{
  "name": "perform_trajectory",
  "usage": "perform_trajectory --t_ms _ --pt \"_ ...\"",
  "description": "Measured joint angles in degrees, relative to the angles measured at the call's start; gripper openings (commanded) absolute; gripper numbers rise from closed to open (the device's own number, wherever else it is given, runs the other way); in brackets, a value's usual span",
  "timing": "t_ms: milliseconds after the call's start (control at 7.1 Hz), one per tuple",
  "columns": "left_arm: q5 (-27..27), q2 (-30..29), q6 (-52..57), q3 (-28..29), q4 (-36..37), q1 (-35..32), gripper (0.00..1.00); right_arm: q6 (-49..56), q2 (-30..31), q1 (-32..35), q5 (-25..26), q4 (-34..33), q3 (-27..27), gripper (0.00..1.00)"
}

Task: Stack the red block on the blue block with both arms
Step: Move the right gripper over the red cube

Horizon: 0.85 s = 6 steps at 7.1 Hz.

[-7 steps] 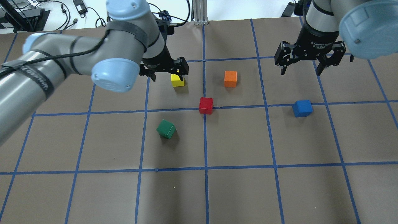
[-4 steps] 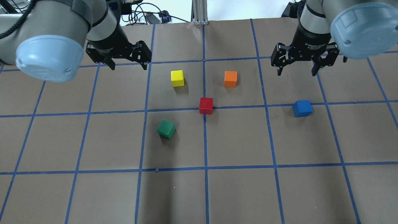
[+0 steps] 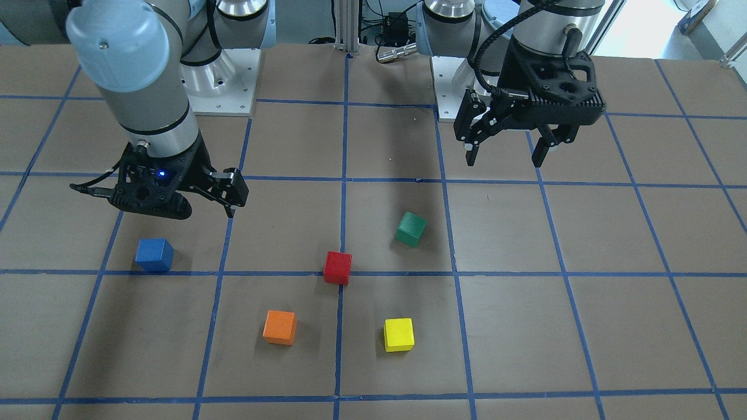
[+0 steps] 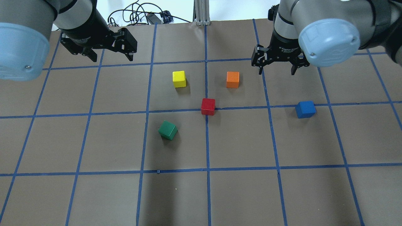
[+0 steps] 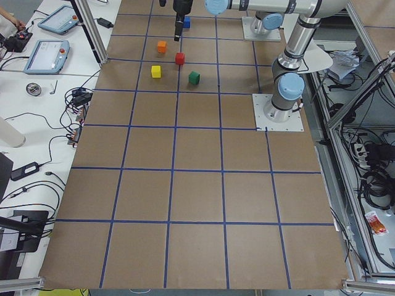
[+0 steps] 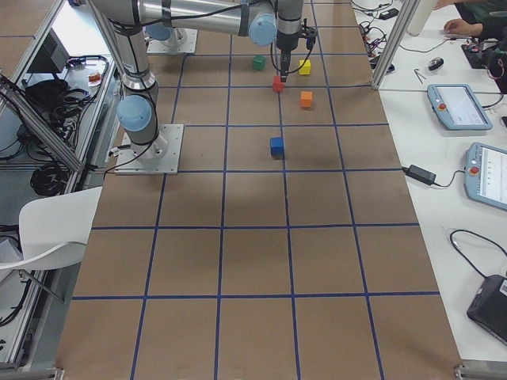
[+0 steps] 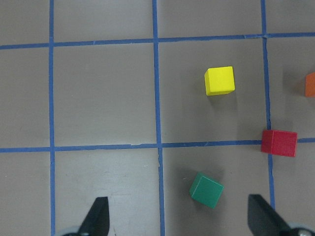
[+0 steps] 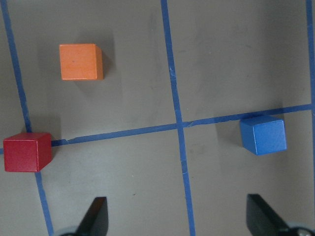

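From the overhead view's left side, the left tool (image 4: pixel 112 57) hangs above the far part of the bench (image 4: pixel 238 194) with its fingers spread wide, well apart from every block. Next comes the green block (image 4: pixel 167 130), turned cornerwise to the blue tape grid (image 4: pixel 207 169), nearer the robot than the others. The yellow block (image 4: pixel 179 79) stands farther off, square to the tape.

The red block (image 4: pixel 208 106) rests near the bench's middle, on the crossing of two tape lines. As a cube it has no long axis. Its sides run nearly parallel to the tape, and it sits flat with one face up. Green, yellow and orange ring it on three sides, none touching it. The orange block (image 4: pixel 232 79) lies on its far right, square to the grid.

The right tool (image 4: pixel 277 71) hovers just right of the orange block, over a tape line, its fingers also spread wide. Its wrist camera shows the red block to one side and the blue block (image 4: pixel 305 109) to the other. The blue block rests flat beside a tape line, well apart from the red, and is twisted slightly off the grid.
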<state>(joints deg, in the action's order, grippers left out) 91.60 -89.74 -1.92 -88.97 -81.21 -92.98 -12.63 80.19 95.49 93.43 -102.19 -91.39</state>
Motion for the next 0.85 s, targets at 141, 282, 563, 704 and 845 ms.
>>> perform_trajectory --t_ms 141,282,563,704,845 --pt "0.57 -0.72 -0.07 0.87 -1.75 0.04 1.00 -1.15 -0.87 1.07 0.00 -0.84 -0.05 1.00" --pt "1.34 -1.58 -0.11 2.26 -3.05 0.11 1.00 -1.89 -1.76 2.06 -0.02 -1.25 -0.08 1.00" --pt "1.43 -2.91 -0.72 4.11 -4.55 0.14 1.00 -3.01 -4.61 4.71 -0.43 -4.58 -0.10 1.00" --pt "1.07 -3.16 -1.71 4.41 -4.76 0.12 1.00 -4.17 -6.35 6.11 -1.51 -7.34 -0.09 1.00" --pt "0.75 -3.18 -2.53 4.45 -4.90 0.11 1.00 -5.14 -7.79 6.87 -3.29 -9.60 -0.06 1.00"
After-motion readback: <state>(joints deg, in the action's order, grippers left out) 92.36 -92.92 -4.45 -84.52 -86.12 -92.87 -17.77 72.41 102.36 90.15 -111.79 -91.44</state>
